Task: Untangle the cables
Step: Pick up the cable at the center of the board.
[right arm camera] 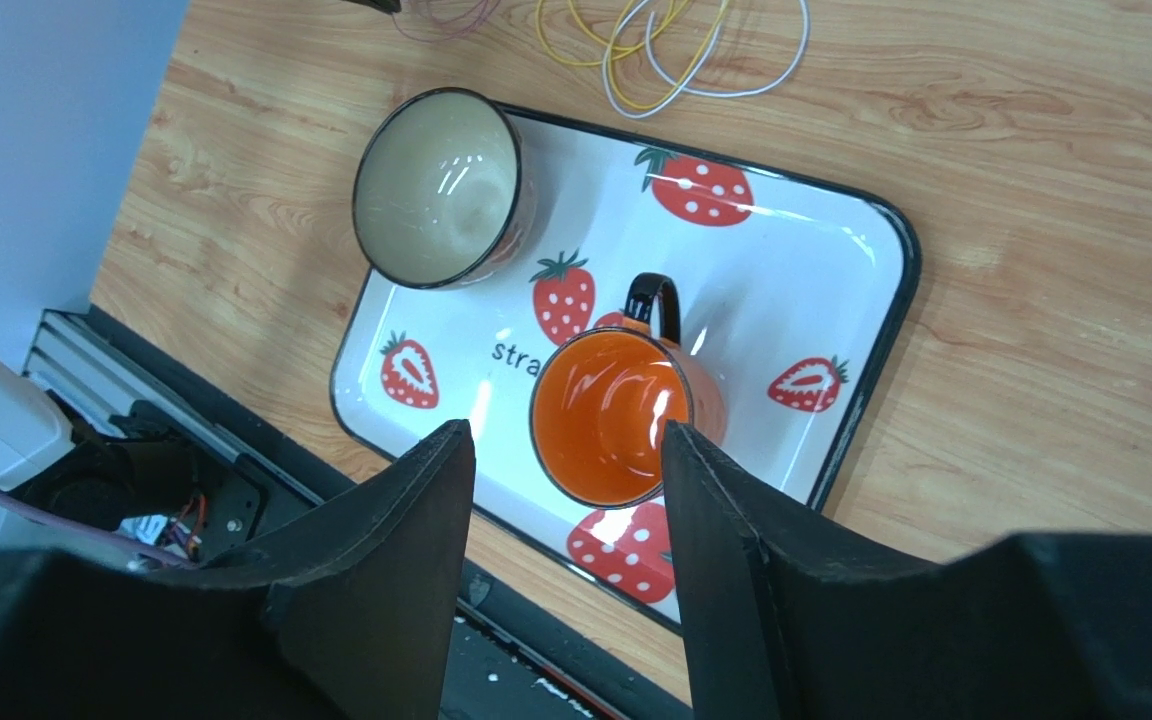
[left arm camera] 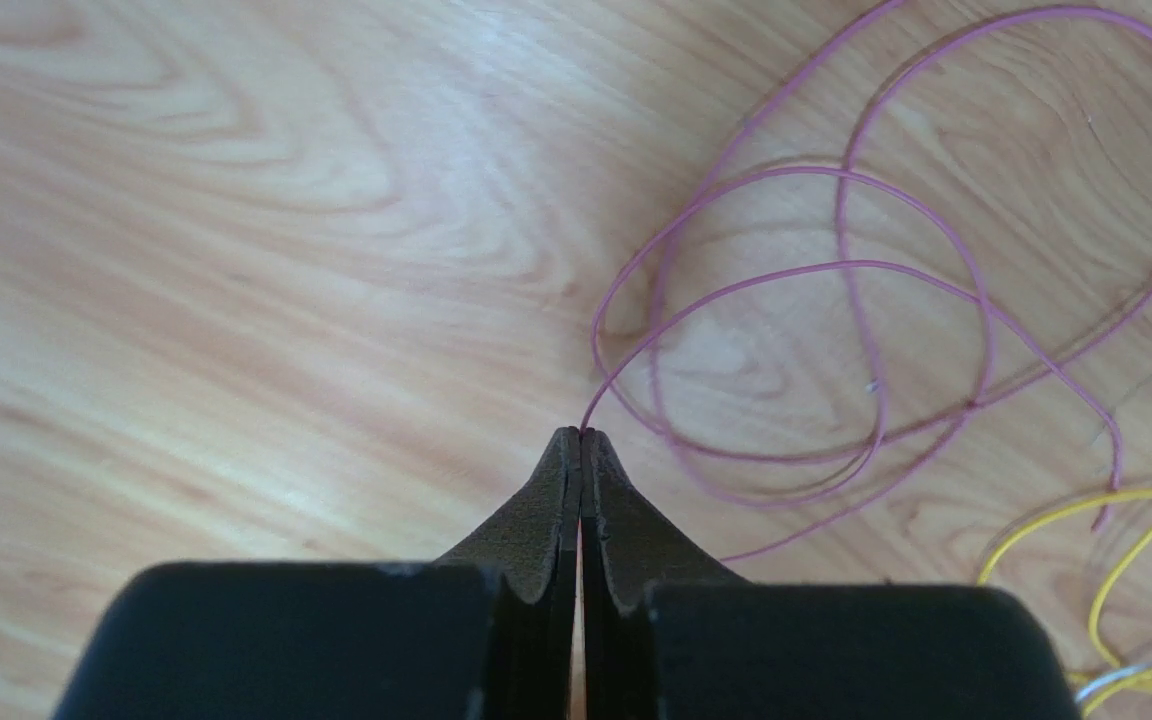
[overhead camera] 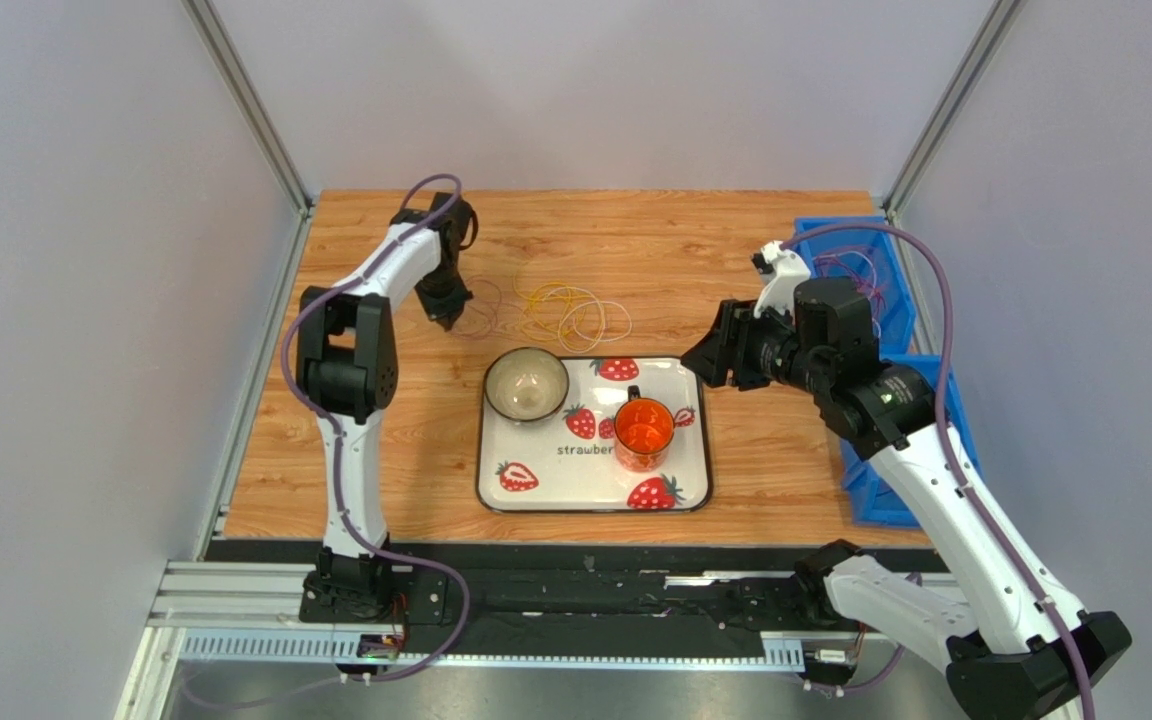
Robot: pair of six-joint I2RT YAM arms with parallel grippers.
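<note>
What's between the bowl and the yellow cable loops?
Just the tray's rim and bare table, clearest in the right wrist view; the bowl and yellow cable loops don't touch.

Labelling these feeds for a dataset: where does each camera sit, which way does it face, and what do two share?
Top external: high behind the arm bases, looking down on the wooden table; white left arm and right arm show.
Left wrist: low, looking down at the table; left gripper shut on a thin purple wire loop.
Right wrist: raised, looking down over the white strawberry-print tray; open right gripper frames the orange mug.
Shared: top external and right wrist both show tray, mug and beige bowl.
</note>
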